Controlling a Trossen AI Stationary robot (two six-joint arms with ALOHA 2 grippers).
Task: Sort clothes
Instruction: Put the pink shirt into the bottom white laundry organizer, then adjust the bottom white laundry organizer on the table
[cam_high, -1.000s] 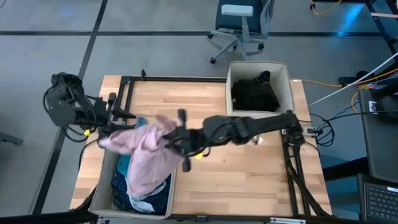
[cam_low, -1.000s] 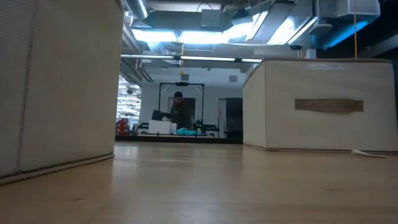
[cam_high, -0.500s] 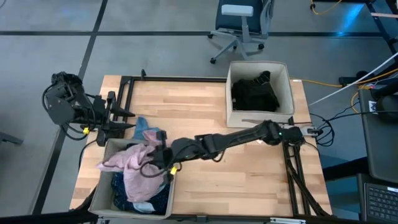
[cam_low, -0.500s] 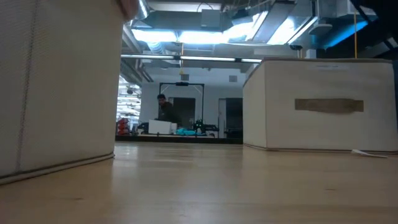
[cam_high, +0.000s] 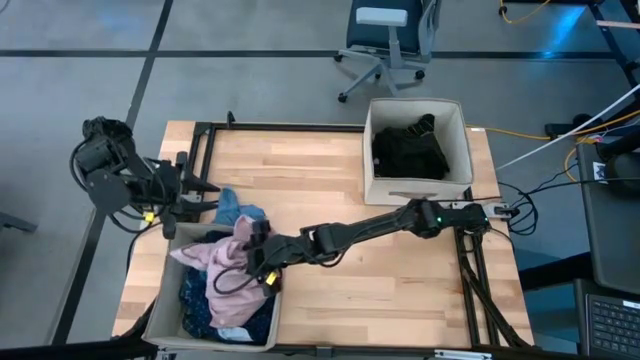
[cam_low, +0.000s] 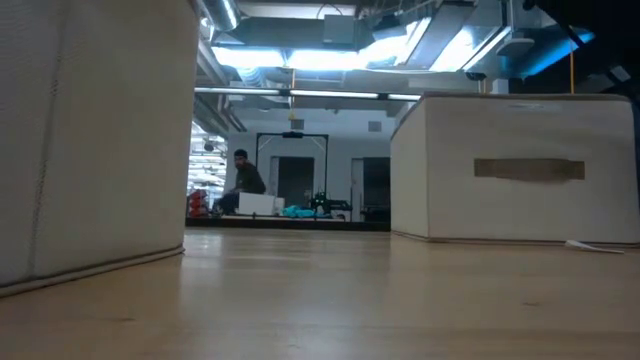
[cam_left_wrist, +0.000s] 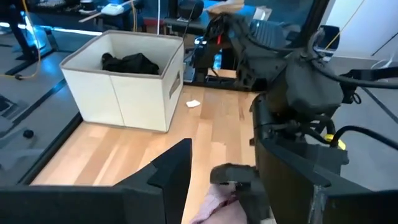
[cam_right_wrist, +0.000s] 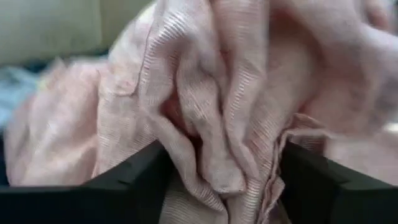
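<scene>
The pink top (cam_high: 222, 268) lies bunched on the clothes in the beige bin (cam_high: 160, 318) at the table's near left. My right gripper (cam_high: 252, 262) reaches in over the bin's right rim, open, with folds of the top between its fingers. A blue cloth (cam_high: 233, 208) hangs over the bin's far rim. Dark blue patterned cloth (cam_high: 195, 300) and a white cloth (cam_high: 232, 333) lie underneath. My left gripper (cam_high: 192, 190) waits open and empty beyond the bin's far left corner. My right gripper's open fingers (cam_right_wrist: 134, 177) stand on either side of a bunch of folds of the pink top (cam_right_wrist: 217, 143), and the cloth lies against both inner sides. They come from the table's right, slanting down. The top rests on the pile in the bin.
A second beige bin (cam_high: 415, 185) at the far right holds black pieces (cam_high: 408, 150). Bare wood (cam_high: 390, 290) lies between and in front of the bins. The low view shows both bins' walls (cam_low: 520, 170) and a person (cam_low: 243, 175) far off in the room.
My right gripper has gone down and toward the table's left, near side, into the left bin, tipping further downward. The pink top, which hung spread above the bin's rim, has sunk with it and now lies bunched on the pile.
</scene>
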